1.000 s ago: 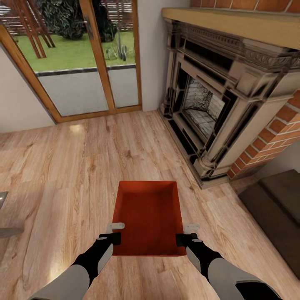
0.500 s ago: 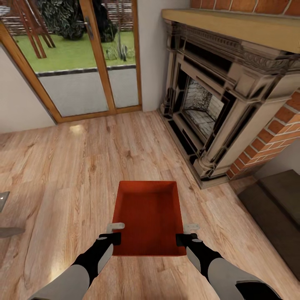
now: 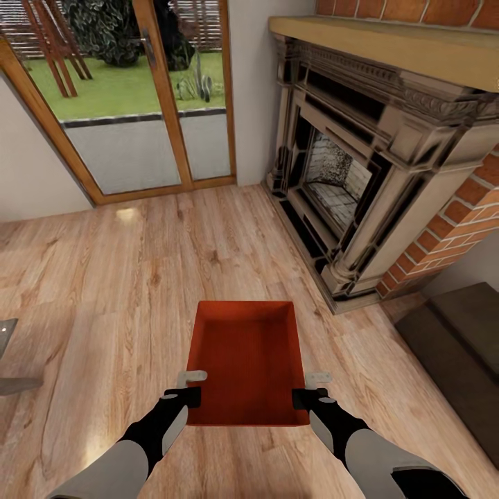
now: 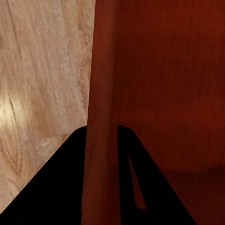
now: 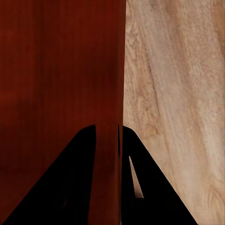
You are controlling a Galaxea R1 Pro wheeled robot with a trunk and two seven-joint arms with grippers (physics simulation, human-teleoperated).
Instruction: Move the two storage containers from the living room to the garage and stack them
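An orange-red storage container sits low in the centre of the head view, open top upward, held above the light wood-plank floor. The left gripper pinches its left wall near the closest corner, and the right gripper pinches the right wall opposite; in each wrist view the thin wall passes between the two dark fingers, closed down on it. Planks run across the lower and left parts of the frame. At upper left stand wood-framed glass doors with lawn beyond; at upper right is a carved stone fireplace edged in red brick. A dark grey cushioned seat lies at the right edge.
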